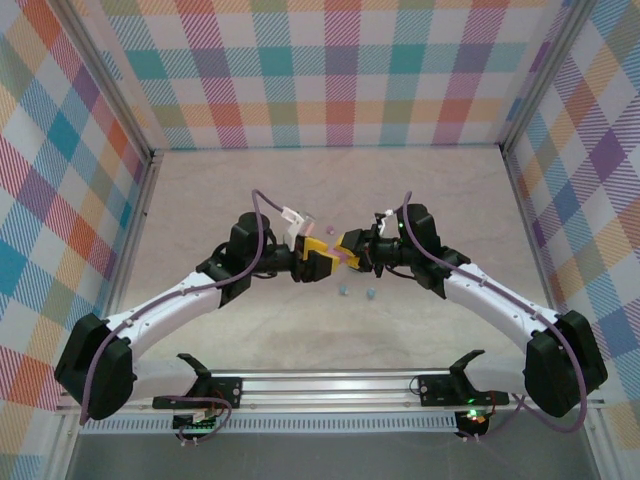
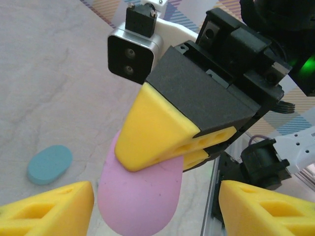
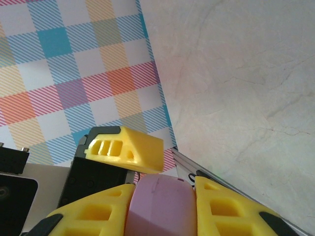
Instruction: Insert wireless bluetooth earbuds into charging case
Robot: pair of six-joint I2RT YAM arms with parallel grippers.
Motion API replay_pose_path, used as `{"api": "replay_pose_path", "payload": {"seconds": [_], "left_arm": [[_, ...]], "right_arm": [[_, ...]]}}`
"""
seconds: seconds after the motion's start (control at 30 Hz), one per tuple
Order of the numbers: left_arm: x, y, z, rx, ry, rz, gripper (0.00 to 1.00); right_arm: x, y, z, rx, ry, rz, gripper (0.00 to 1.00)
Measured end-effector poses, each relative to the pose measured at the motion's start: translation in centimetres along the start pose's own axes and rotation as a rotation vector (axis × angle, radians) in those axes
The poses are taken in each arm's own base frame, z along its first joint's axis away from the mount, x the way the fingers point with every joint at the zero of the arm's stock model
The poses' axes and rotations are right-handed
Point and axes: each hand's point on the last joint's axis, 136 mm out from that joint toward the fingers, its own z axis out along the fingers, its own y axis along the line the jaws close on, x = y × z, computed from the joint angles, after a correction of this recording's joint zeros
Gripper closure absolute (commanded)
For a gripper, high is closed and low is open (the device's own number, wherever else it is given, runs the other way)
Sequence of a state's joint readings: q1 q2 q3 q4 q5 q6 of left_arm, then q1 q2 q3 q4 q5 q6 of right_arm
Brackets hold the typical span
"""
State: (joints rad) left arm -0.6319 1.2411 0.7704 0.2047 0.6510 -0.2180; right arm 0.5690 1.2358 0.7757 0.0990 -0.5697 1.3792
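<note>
Holding a pink case [image 3: 160, 214] tight in the right pincer [image 3: 161, 191], with the left pincer [image 2: 155, 196] spread wide just beside it.

The two claws are crowding each other over the middle of the surface [image 1: 330, 180]. The right claw [image 3: 162, 186] is pinching the pink case [image 2: 138, 201], and the left claw [image 2: 156, 196] is standing spread around it, leaving only narrow gaps beside its fingers. Two small blue pieces [image 1: 343, 291] are lying on the surface just on the base side of the claws. The far half is lying open up to the plaid walls [image 1: 330, 70]. The arms are barring both near sides.
</note>
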Motion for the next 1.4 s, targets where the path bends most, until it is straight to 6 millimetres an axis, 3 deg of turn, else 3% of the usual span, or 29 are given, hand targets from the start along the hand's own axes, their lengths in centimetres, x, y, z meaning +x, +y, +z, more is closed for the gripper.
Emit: {"api": "replay_pose_path", "payload": {"seconds": [0.3, 0.47, 0.5, 0.6, 0.7, 0.8, 1.03, 1.4], "left_arm": [[0.6, 0.5, 0.2, -0.001, 0.025, -0.025, 0.66], [0.6, 0.6, 0.1, 0.0, 0.024, -0.034, 0.74], [0.6, 0.6, 0.1, 0.001, 0.024, -0.038, 0.75], [0.5, 0.7, 0.1, 0.0, 0.02, -0.049, 0.76], [0.4, 0.9, 0.1, -0.004, 0.017, -0.077, 0.77], [0.2, 1.1, 0.2, 0.007, 0.011, -0.12, 0.79], [-1.3, 1.3, 0.2, 0.067, -0.001, -0.232, 0.85], [-3.1, -0.1, 0.1, 0.164, 0.002, -0.318, 0.89]], "right_arm": [[0.3, -0.2, 0.0, 0.007, 0.018, 0.029, 0.94], [0.2, -0.2, -0.1, 0.007, 0.019, 0.035, 0.88], [0.2, -0.2, -0.1, 0.007, 0.019, 0.035, 0.8], [0.2, -0.2, -0.1, 0.006, 0.018, 0.037, 0.41], [0.2, 0.2, -0.1, -0.011, 0.019, 0.015, 0.29], [0.1, 1.1, -0.1, -0.046, 0.013, -0.034, 0.29], [0.5, 1.6, -0.9, -0.121, -0.016, -0.176, 0.41], [0.6, 3.3, -2.2, -0.189, -0.077, -0.352, 0.53]]}}
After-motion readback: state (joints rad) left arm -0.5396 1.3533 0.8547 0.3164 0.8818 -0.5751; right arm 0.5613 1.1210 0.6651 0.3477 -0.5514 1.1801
